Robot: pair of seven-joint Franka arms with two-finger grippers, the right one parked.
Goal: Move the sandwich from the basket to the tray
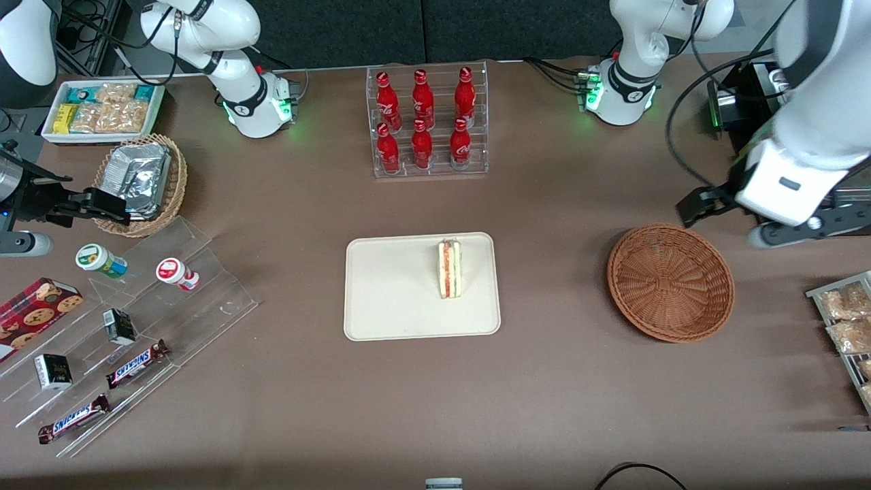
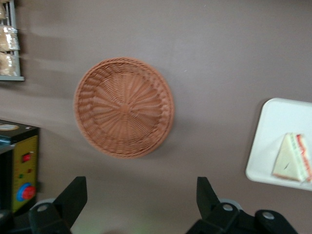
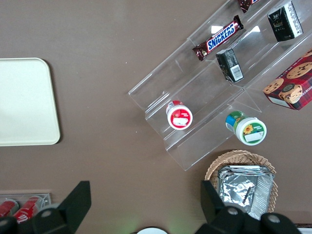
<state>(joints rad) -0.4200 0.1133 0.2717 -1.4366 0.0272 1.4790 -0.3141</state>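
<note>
— Wicker item, reddish-brown: where is the basket point(image 1: 671, 282) and what does it hold?

— Basket: on the brown surface point(image 1: 558, 381), toward the working arm's end, well apart from the tray point(image 1: 395, 292). Nothing lies in it.

— Sandwich point(image 1: 450, 268)?

— Sandwich: on the cream tray, beside the tray edge nearest the basket, filling stripe showing red and pink. Tray sits mid-surface, nearer the front camera than the rack of red bottles point(image 1: 426, 121).

— Claw point(image 2: 141, 197)?

— Claw: above the surface beside the basket, farther from the front camera than it; fingers point(image 2: 72, 197) spread wide, gripping nothing.
</note>
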